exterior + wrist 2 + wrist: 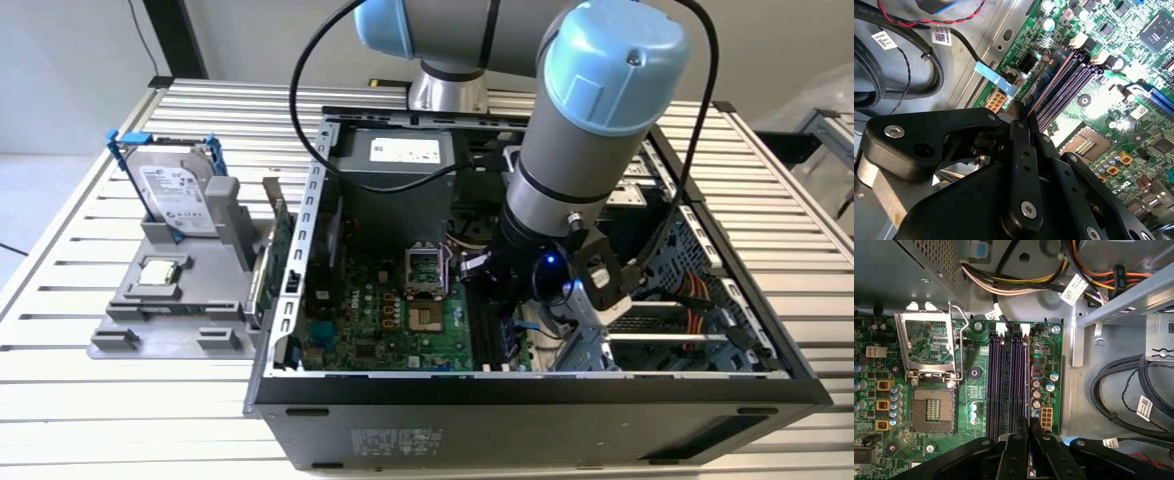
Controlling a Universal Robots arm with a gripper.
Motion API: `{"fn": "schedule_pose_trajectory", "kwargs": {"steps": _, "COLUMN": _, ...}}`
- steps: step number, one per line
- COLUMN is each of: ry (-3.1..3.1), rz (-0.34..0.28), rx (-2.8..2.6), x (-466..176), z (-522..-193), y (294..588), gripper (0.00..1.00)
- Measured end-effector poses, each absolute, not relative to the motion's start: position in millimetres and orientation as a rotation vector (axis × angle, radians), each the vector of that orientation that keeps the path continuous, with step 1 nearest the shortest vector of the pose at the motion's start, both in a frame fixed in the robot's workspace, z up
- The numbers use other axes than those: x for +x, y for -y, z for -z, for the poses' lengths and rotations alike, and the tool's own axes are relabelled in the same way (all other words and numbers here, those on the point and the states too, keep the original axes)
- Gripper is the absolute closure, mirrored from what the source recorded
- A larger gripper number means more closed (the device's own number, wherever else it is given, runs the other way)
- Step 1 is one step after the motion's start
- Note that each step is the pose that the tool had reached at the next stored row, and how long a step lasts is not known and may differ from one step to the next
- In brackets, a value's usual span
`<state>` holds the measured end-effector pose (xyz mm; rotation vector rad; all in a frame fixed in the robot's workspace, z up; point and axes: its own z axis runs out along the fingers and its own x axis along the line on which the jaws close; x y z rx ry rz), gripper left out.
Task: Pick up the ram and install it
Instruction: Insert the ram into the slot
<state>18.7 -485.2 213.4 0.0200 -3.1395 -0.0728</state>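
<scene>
Memory slots run down the frame's middle in the first wrist view, where the tool, pinched shut on the edge-on ram, lines it up for seating.

Open PC case sits on the slatted tabletop, motherboard flat on its floor. Parts holder stands on the tabletop just beside the case, on the exterior view's left. Hard drive stands upright in the holder's far end; CPU chip lies flat nearer the camera. Arm reaches down into the case, gripper over the memory slots. Ram stands edge-on in the outermost slot, between the jaws. Empty CPU socket lies beside the slots, its retention frame hinged open. Cable bundle runs beyond the slots' far ends.
</scene>
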Motion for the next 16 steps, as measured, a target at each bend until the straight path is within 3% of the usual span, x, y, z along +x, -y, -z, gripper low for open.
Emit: {"fn": "schedule_pose_trajectory", "kwargs": {"steps": 16, "ry": 3.140, "rz": 0.073, "rx": -0.002, "x": 18.7, "z": -212.2, "y": 485.1, "gripper": 1.00}}
